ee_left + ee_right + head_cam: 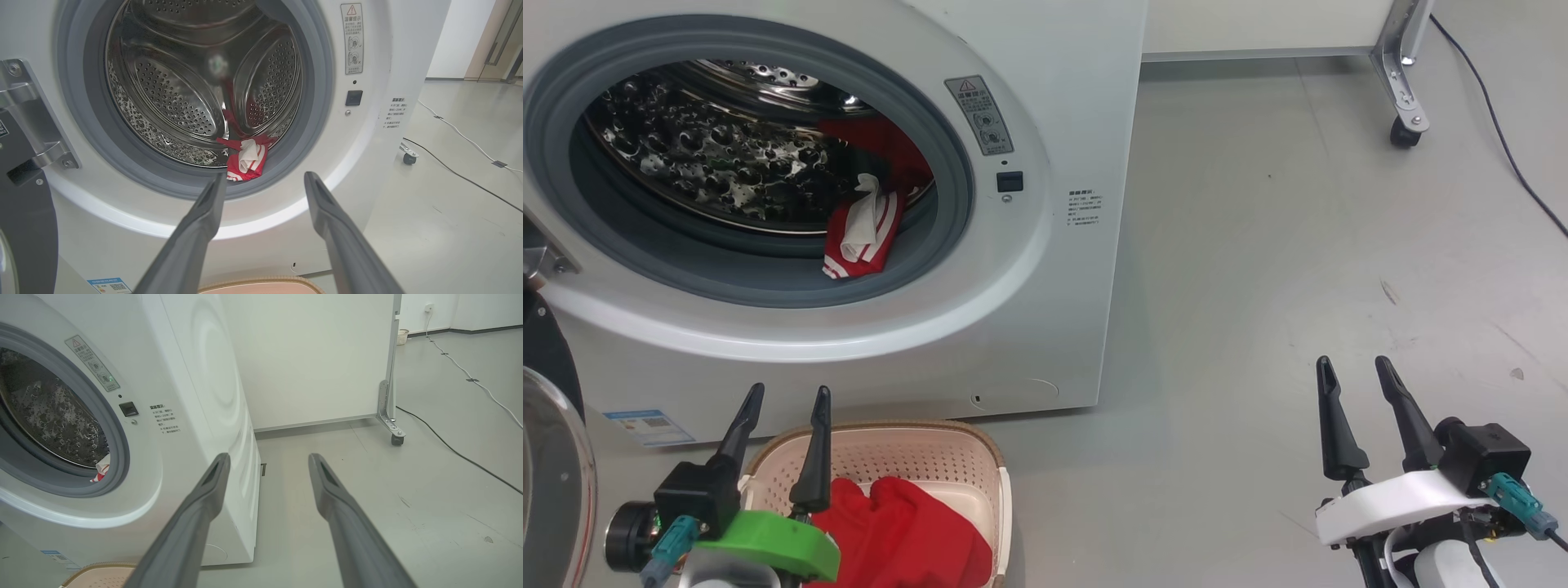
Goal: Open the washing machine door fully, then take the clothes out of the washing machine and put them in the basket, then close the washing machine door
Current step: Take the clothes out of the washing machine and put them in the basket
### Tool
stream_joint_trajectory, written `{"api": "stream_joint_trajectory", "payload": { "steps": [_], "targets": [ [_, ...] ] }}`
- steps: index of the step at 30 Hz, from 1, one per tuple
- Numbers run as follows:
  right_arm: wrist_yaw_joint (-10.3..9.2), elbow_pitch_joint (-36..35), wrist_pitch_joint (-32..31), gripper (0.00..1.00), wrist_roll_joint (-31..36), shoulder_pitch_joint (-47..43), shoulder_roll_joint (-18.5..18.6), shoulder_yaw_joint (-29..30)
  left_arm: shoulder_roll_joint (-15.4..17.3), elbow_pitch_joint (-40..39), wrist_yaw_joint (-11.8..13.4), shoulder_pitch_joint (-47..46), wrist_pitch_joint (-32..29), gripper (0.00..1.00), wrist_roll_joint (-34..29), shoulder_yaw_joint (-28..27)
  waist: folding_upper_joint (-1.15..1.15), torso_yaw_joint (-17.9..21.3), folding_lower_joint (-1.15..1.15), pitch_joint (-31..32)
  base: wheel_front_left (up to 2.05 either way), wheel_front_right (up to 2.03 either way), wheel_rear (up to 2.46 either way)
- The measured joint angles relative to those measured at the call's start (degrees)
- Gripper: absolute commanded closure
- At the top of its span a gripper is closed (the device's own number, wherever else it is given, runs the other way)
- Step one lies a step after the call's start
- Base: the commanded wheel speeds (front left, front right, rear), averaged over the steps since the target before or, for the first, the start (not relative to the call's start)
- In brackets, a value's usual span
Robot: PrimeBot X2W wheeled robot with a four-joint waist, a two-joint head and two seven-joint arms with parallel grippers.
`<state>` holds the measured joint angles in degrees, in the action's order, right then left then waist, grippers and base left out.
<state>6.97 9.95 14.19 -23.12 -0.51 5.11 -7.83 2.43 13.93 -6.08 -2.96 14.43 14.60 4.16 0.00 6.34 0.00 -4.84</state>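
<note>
Both pincers gape wide, holding nothing. At far left the washing machine door (pixel 551 482) stands swung open. The left pincer (pixel 790 390) hovers over the basket (pixel 980 447), where red clothes (pixel 907 531) lie. A red-and-white garment (pixel 862 233) hangs at the washing machine (pixel 1045 122) drum's lip. The right pincer (pixel 1353 363) hovers above the floor (pixel 1258 245).

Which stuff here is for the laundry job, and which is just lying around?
For the job: washing machine, open door, red clothes in the drum, basket, red clothes in the basket.
Just lying around: black cable, wheeled frame leg.
</note>
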Motion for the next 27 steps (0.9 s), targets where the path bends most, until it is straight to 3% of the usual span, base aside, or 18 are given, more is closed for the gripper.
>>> {"api": "stream_joint_trajectory", "payload": {
  "steps": [17,27],
  "targets": [
    [0.00,-1.68,-0.01,0.00,0.00,0.10,0.07,-1.52,0.22,-1.49,1.32,-0.56,-0.26,0.00,-0.02,-0.44,0.00,0.89,0.00,-4.67,0.00,0.00,0.00],
    [0.01,-2.64,0.00,0.00,0.00,2.10,-0.21,-2.83,3.69,-2.76,1.77,-8.91,-4.95,0.00,-1.53,-1.14,0.00,3.11,0.00,-10.75,0.00,0.00,0.00]
  ]
}}
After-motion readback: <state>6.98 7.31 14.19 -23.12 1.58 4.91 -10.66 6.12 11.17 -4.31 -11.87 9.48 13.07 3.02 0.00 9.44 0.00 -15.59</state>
